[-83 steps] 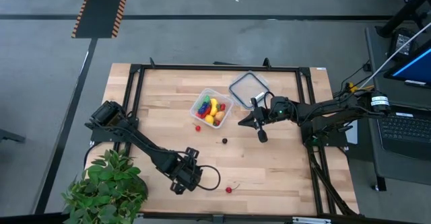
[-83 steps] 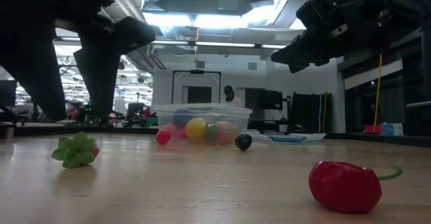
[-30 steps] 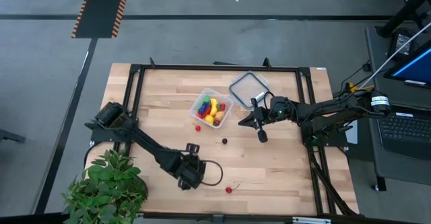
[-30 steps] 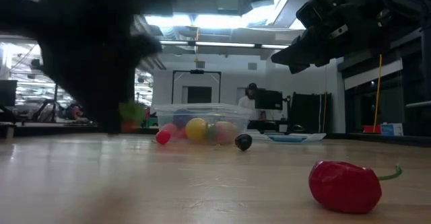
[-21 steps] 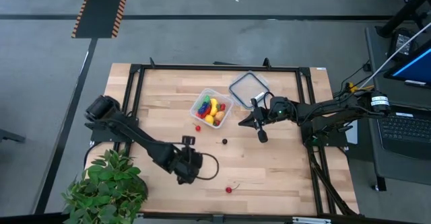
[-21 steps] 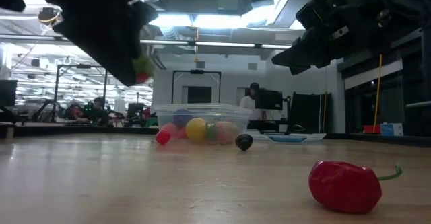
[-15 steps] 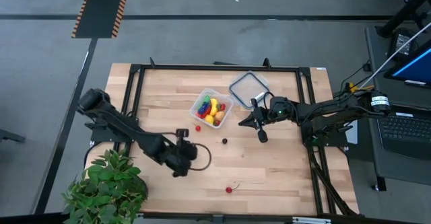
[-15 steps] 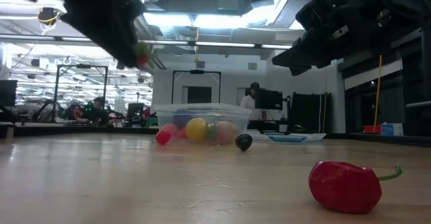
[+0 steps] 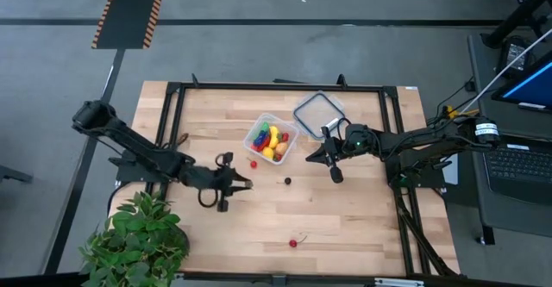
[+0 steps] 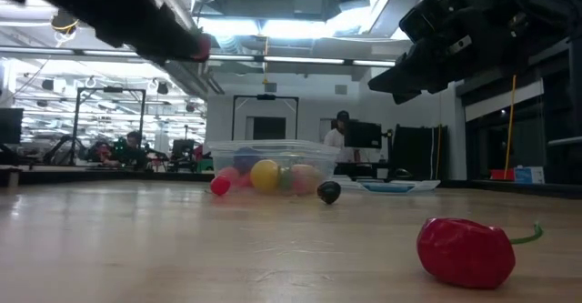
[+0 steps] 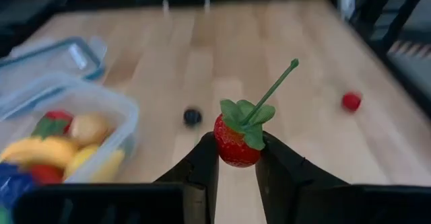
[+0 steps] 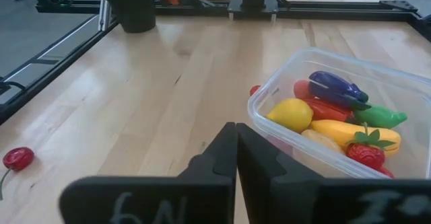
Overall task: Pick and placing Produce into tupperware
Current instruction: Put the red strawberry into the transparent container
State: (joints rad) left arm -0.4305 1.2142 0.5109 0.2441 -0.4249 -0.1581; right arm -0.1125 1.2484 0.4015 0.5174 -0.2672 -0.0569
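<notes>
I am clamping the strawberry (image 11: 237, 138) in my left gripper (image 11: 236, 158); keeping it level until it is over the tupperware (image 9: 271, 138).

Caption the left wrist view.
Left gripper holds a red toy strawberry near the clear plastic tub of produce.

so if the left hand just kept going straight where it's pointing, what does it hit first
Probably the tabletop. The left hand, shut on a strawberry, points past the tub and the small dark fruit beside it. It is raised off the table, so depth is unclear.
</notes>
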